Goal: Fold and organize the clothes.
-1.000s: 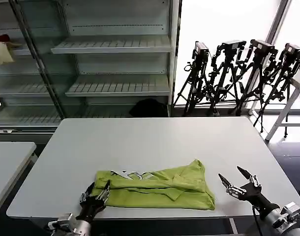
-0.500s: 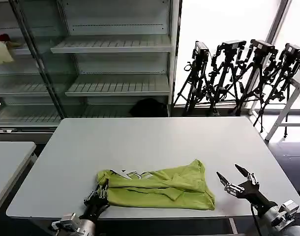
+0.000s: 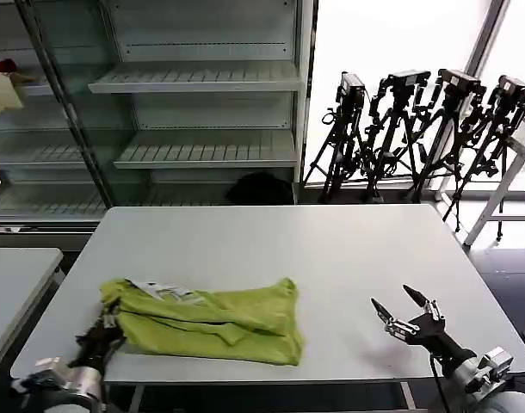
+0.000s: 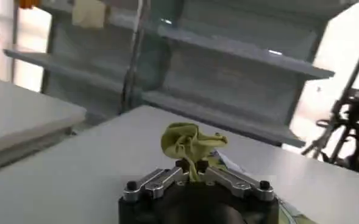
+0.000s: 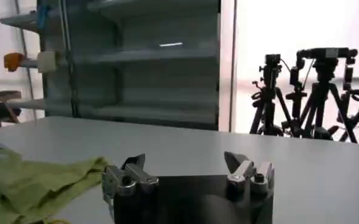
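— What's behind the white table (image 3: 271, 249)?

— Tall metal shelving (image 3: 194, 82) with slatted shelves fills the back wall, and a cream cloth bundle (image 3: 3, 93) sits on a shelf at far left. A dark bag (image 3: 261, 188) lies on the floor at its foot.

— And over to the right?

— A bright window (image 3: 392, 39), washed out with daylight, with a row of black tripods (image 3: 422, 129) standing before it. A second table's corner (image 3: 13, 284) pokes in on the left.

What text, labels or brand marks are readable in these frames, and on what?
None readable.
T-shirt: a white patch near its collar end, possibly a tag or print, too blurred to read.
Left gripper, shut on the T-shirt, and right gripper, open: no visible markings.
Shelving and tripods: no legible labels.
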